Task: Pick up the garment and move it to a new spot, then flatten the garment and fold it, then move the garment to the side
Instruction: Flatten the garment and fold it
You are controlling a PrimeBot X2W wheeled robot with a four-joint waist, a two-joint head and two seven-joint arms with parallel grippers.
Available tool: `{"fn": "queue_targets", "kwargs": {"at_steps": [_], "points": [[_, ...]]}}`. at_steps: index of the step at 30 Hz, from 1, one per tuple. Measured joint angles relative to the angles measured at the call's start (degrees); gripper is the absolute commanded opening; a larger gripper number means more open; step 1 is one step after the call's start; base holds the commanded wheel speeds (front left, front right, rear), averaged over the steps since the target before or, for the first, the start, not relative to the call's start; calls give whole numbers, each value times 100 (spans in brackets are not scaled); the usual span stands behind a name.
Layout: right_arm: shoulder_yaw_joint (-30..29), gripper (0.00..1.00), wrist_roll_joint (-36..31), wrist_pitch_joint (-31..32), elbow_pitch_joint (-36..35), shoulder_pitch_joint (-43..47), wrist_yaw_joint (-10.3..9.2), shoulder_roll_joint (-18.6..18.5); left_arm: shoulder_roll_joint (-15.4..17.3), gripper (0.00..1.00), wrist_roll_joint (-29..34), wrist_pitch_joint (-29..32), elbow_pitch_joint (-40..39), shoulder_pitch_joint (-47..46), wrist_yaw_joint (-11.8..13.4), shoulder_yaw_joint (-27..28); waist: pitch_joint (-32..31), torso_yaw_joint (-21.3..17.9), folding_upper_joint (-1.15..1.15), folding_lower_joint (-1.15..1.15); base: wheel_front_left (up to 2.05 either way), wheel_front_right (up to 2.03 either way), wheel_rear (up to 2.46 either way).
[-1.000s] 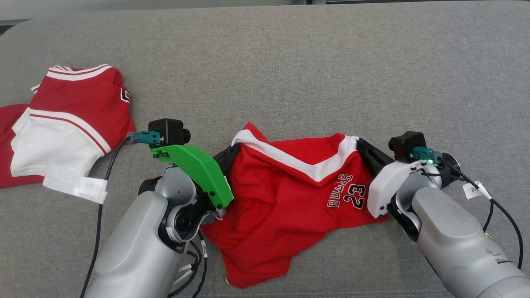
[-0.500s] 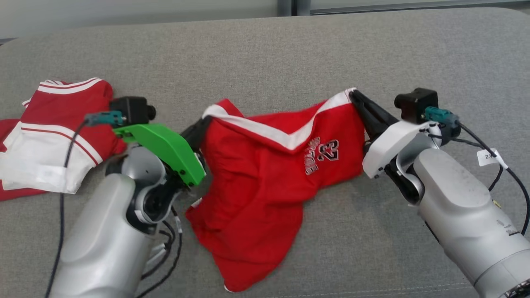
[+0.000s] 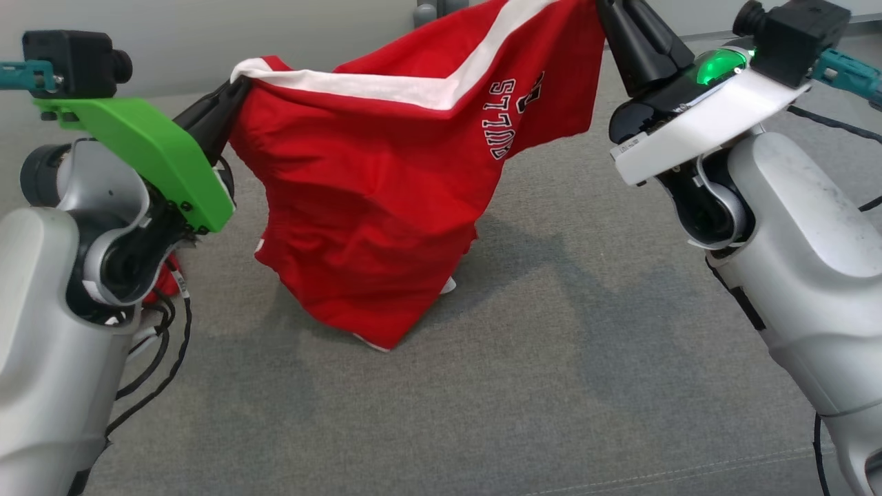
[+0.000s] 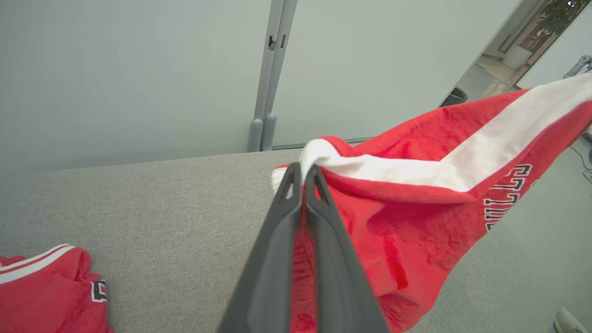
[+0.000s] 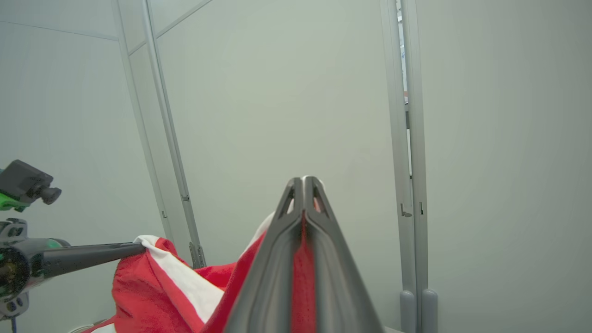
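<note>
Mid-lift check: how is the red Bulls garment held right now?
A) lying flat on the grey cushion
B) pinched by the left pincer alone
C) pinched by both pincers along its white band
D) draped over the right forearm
C: the left pincer and the right pincer are each shut on the white band of the red Bulls garment, which hangs between them over the grey cushion.

The garment (image 3: 365, 207) is made of soft matt cloth, and the surface (image 3: 551, 344) is covered in rough grey cloth.
</note>
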Motion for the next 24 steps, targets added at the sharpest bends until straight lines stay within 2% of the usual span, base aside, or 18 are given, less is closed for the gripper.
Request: {"fn": "queue_targets", "kwargs": {"at_steps": [4,8,15,18,20,23,24], "points": [[-92,0,334,-1,-750,164,1,-271,212,0,-253,366,-556,71,1,121,-100,-171,0,0,0,0,0],[-521,0,664,-1,-1493,592,0,-793,281,0,-593,758,-1224,318,15,156,-178,-318,0,0,0,0,0],[-1344,0,1082,185,-2785,1136,-25,-1550,364,0,-1077,1252,-2469,355,160,582,-163,-438,0,0,0,0,0],[-1461,0,1412,474,-3160,1383,-123,-1659,389,0,-1281,1482,-2815,355,235,730,-55,-440,0,0,0,0,0],[-1457,0,1724,660,-3318,1522,-122,-1644,391,0,-1308,1605,-2906,357,256,821,49,-439,0,0,0,0,0],[-1359,0,2085,937,-3307,1571,-126,-1548,417,0,-1278,1737,-2744,356,257,823,236,-426,0,0,0,0,0],[-1261,0,2362,1116,-3181,1525,-178,-1361,434,0,-1196,1805,-2451,333,257,794,371,-407,0,0,0,0,0]]}}
